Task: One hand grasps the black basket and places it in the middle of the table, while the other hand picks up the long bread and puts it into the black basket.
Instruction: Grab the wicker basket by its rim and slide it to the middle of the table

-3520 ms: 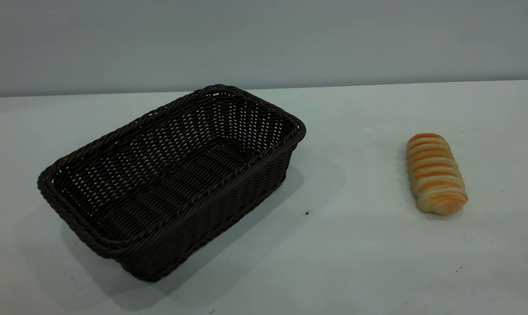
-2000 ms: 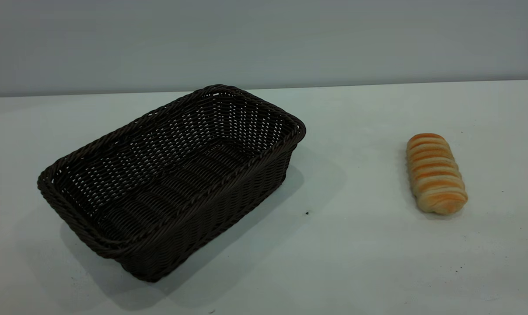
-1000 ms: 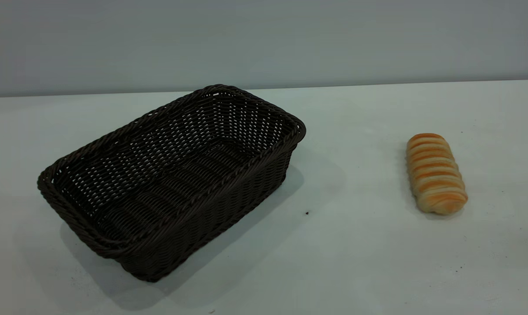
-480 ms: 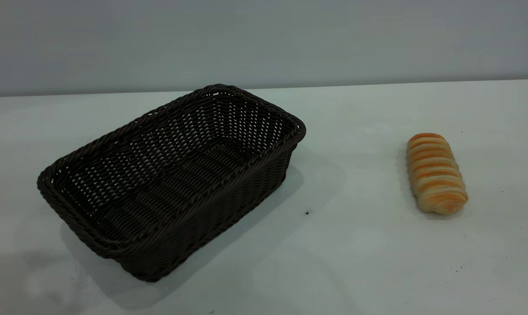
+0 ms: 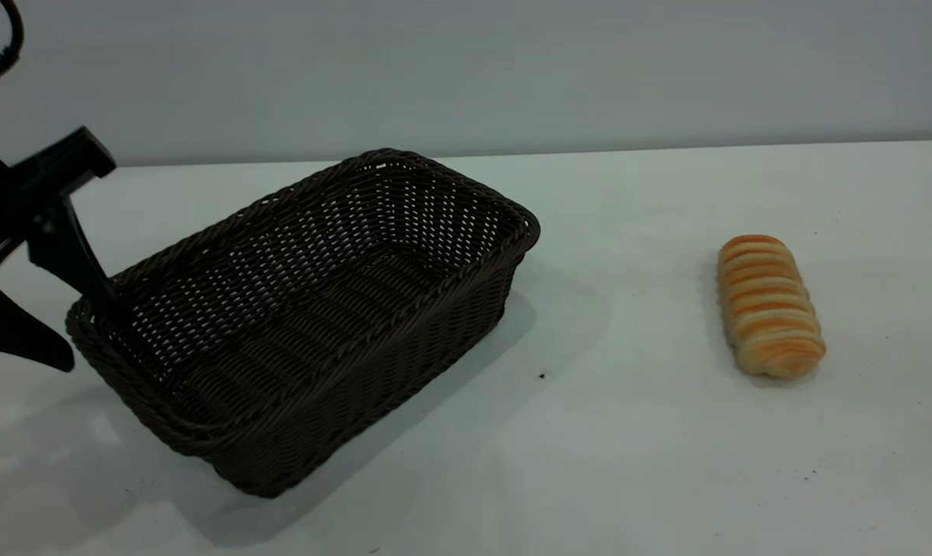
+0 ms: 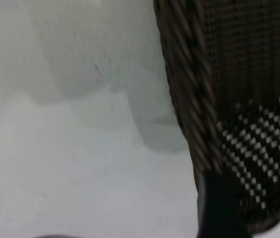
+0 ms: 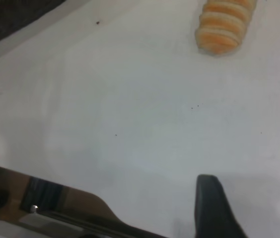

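Note:
The black basket stands on the table, left of the middle, with its long side turned at an angle. My left gripper is open at the basket's left end. One finger is over the rim on the inside and the other is outside, clear of the wall. In the left wrist view one finger lies against the woven inner wall next to the braided rim. The long bread lies on the table at the right, also in the right wrist view. My right gripper is open above bare table, far from the bread.
A small dark speck lies on the table between basket and bread. The table's near edge shows in the right wrist view, with rig hardware below it. A grey wall stands behind the table.
My left arm has come into the exterior view from the left and reached the basket's left end, casting a shadow there. The basket and the bread have not moved.

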`<state>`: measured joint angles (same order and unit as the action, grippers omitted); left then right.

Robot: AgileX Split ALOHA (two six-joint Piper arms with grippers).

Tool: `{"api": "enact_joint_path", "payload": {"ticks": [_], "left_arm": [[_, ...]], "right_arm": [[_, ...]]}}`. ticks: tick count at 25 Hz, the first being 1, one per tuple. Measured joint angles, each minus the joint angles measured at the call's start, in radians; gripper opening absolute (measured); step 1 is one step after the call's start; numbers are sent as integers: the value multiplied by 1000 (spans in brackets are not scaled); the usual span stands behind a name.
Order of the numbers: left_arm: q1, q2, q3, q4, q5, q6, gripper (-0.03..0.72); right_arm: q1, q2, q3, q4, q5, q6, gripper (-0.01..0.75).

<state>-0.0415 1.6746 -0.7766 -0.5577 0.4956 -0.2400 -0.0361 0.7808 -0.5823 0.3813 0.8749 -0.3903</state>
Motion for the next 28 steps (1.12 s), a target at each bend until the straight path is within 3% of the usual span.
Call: {"api": "enact_joint_path", "payload": {"ticks": [17,20,23,24,28], "left_arm": [[-64,234,-9,-81,-203,6,429],[-73,293,-10,-137,-247,71,361],[-73,316,-12,-218,-266,140,160],[-72,316,-25,-225,-265,180,133],[-73,316,-113,-202,-148,370,135]], "right_arm": [[0,0,0,3,0,-1,385],[0,0,0,3,0,-1,385],[0,0,0,3,0,-1,385],[0,0,0,3,0,-1,385],[0,0,0,3,0,-1,385]]}}
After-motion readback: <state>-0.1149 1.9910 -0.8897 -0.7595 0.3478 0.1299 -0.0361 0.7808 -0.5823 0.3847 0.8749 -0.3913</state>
